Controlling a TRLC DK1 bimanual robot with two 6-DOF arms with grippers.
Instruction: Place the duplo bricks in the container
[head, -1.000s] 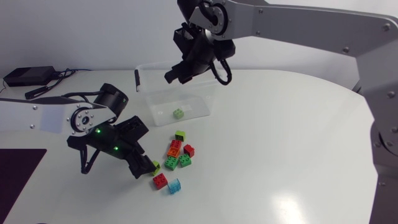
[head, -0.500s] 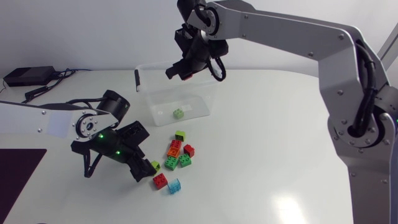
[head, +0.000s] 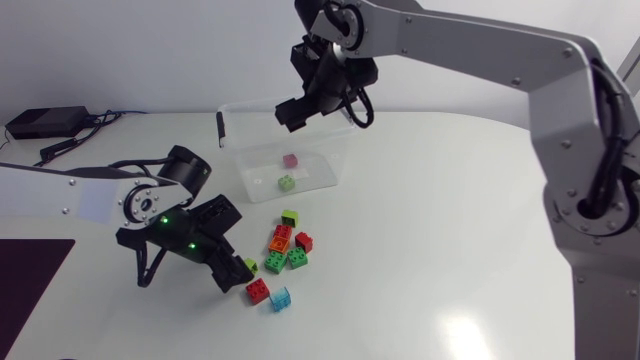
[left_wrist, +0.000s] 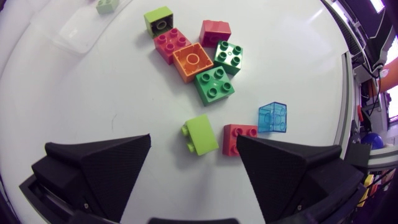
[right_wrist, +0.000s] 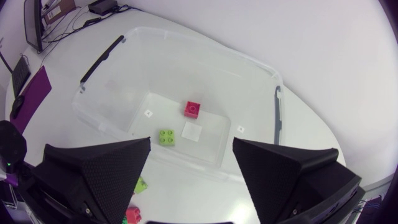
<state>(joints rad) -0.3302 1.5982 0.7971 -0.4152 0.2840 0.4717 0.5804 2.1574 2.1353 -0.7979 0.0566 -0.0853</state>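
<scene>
Lime brick (left_wrist: 200, 134) sits between the spread left claw (left_wrist: 194, 142); lower squarely, pinch its flat sides. Right claw (right_wrist: 191, 144) hangs spread above the container (right_wrist: 249, 99).

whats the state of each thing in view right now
container: open, no lid, two bricks inside
pink brick: lying in container
green brick: lying in container
left end effector: open, around lime brick on table
right end effector: open, empty, above container
loose bricks: on table, outside container
</scene>
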